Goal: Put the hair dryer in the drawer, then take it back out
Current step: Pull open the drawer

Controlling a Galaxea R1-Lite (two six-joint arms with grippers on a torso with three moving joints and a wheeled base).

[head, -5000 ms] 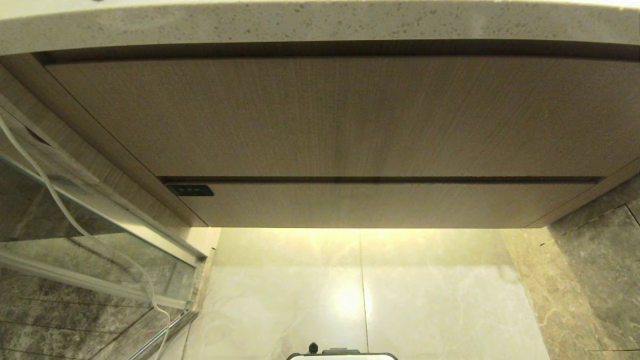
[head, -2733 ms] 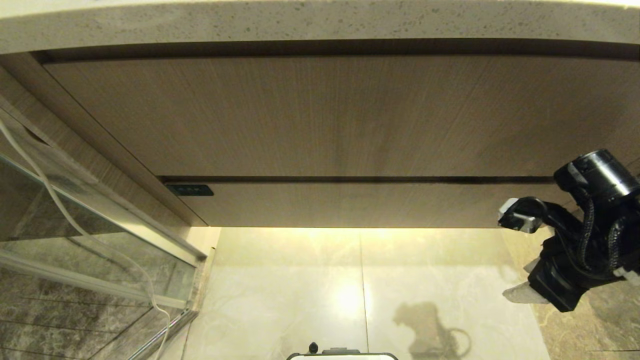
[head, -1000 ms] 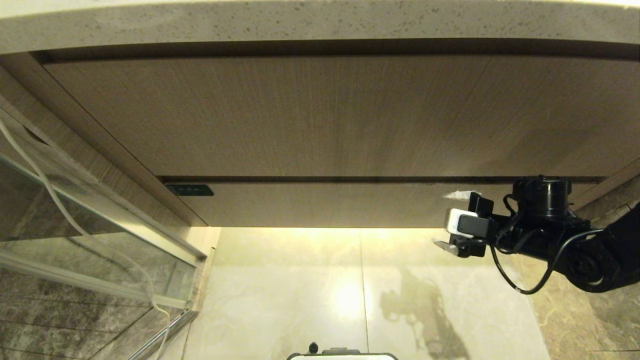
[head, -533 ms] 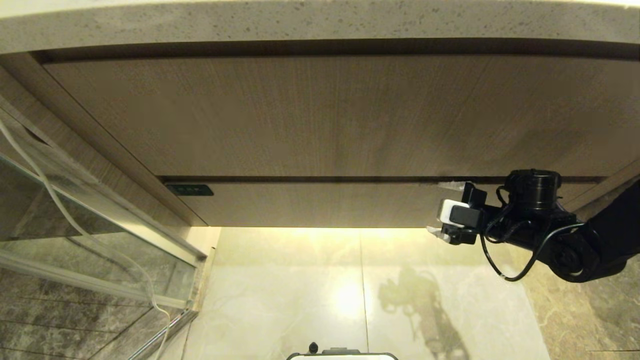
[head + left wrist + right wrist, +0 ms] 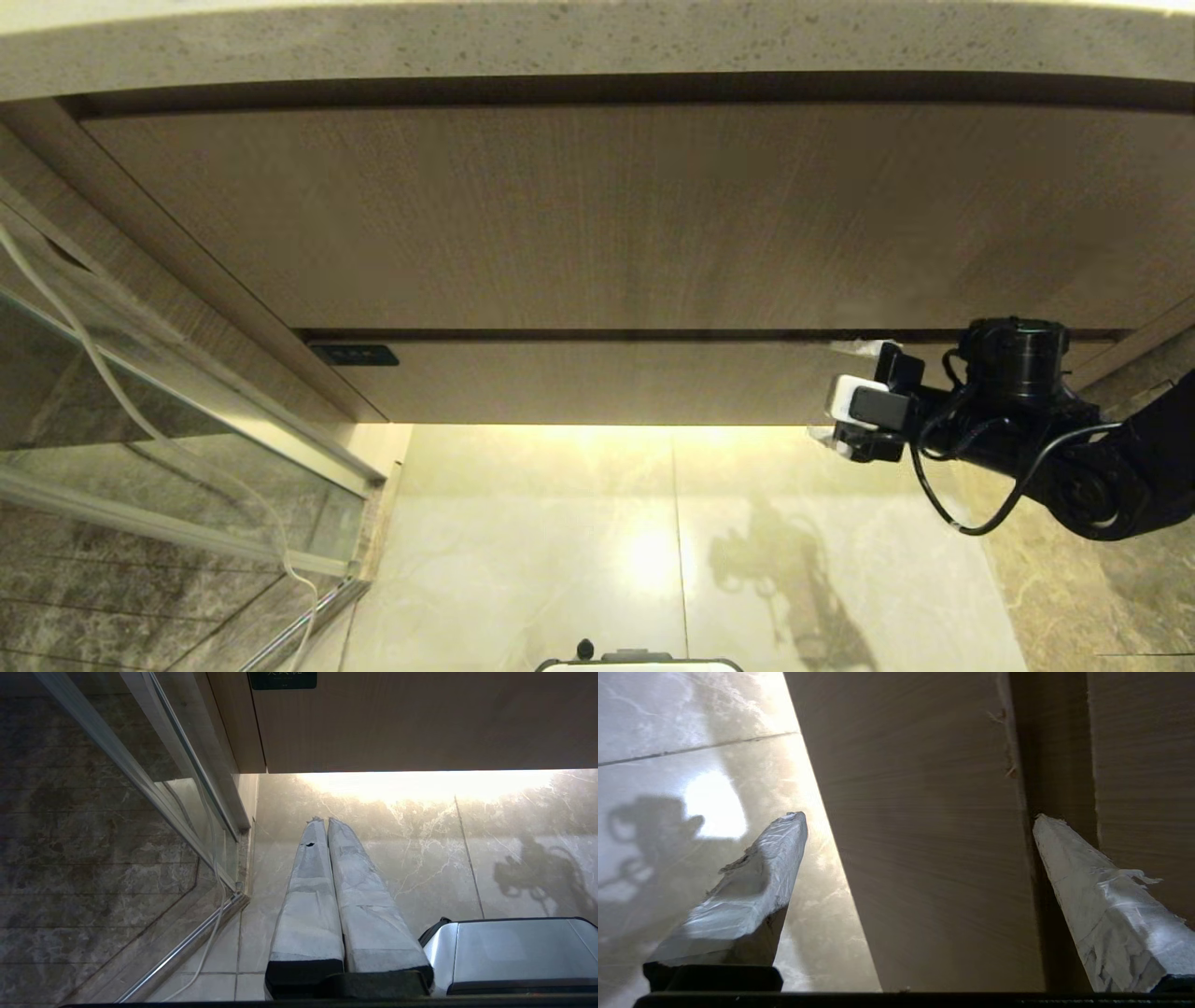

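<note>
My right hand (image 5: 845, 392), fingers spread, straddles the closed drawer (image 5: 653, 383) front at four o'clock (hair dryer unseen). Opening step; next I'd hook and pull.

We see a speckled stone worktop (image 5: 597, 47) capping the cabinet; below, a glossy marble tile floor (image 5: 560, 560) carries a white cord (image 5: 303, 597) at the left.
</note>
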